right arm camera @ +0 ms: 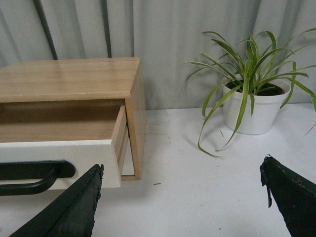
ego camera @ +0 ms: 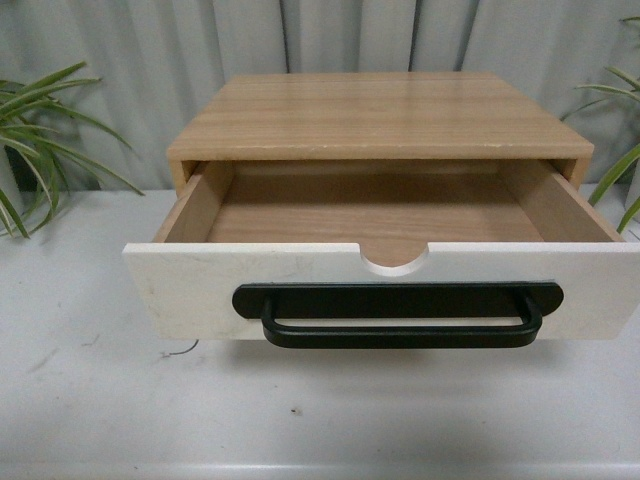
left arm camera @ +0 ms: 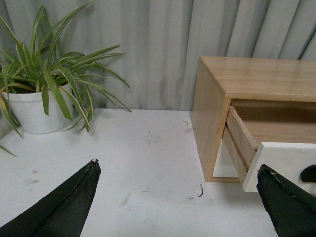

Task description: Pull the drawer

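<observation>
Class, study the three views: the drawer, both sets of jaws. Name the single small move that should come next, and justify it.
Probably none beyond keeping both arms back: the drawer already stands well out of the cabinet, its inside bare. The left gripper and right gripper are open, off the handle.

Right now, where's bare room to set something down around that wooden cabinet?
Free: the white table in front of the open drawer, the stretch between cabinet and left potted plant, and between cabinet and right potted plant. The drawer looks empty.
</observation>
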`<act>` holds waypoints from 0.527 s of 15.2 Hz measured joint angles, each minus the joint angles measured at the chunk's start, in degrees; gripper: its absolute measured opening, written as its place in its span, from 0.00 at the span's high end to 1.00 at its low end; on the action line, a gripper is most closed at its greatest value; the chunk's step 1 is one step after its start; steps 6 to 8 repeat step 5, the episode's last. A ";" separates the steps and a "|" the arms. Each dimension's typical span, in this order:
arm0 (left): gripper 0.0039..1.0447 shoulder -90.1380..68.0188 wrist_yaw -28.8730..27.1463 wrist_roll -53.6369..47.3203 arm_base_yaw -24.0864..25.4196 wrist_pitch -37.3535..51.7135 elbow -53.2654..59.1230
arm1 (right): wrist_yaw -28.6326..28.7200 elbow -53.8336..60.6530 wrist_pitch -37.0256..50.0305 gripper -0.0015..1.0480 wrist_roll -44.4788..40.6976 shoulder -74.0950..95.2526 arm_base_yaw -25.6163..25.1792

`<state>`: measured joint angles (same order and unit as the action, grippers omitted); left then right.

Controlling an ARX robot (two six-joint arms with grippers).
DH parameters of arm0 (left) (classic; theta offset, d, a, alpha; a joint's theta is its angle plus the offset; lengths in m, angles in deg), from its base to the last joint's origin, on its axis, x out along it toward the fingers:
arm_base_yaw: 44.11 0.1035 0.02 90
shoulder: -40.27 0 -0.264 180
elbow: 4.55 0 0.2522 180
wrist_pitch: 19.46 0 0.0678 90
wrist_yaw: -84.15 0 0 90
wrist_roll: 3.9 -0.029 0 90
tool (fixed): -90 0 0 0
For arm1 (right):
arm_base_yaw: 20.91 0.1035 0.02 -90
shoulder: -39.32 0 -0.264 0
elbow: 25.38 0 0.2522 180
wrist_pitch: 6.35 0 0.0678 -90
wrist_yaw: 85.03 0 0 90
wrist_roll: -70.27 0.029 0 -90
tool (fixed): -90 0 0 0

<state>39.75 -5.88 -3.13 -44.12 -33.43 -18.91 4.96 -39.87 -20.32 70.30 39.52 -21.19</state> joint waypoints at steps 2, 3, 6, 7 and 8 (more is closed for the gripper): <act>0.06 0.00 0.00 0.00 0.00 0.00 0.00 | 0.00 0.00 0.00 0.06 0.00 0.00 0.00; 0.06 0.00 0.00 0.00 0.00 0.00 0.00 | 0.00 0.00 0.00 0.06 0.00 0.00 0.00; 0.06 0.00 0.00 0.00 0.00 0.00 0.00 | 0.00 0.00 0.00 0.06 0.00 0.00 0.00; 0.06 0.00 0.00 0.00 0.00 0.00 0.00 | 0.00 0.00 0.00 0.06 0.00 0.00 0.00; 0.06 0.00 0.00 0.00 0.00 0.00 0.00 | 0.00 0.00 0.00 0.06 0.00 0.00 0.00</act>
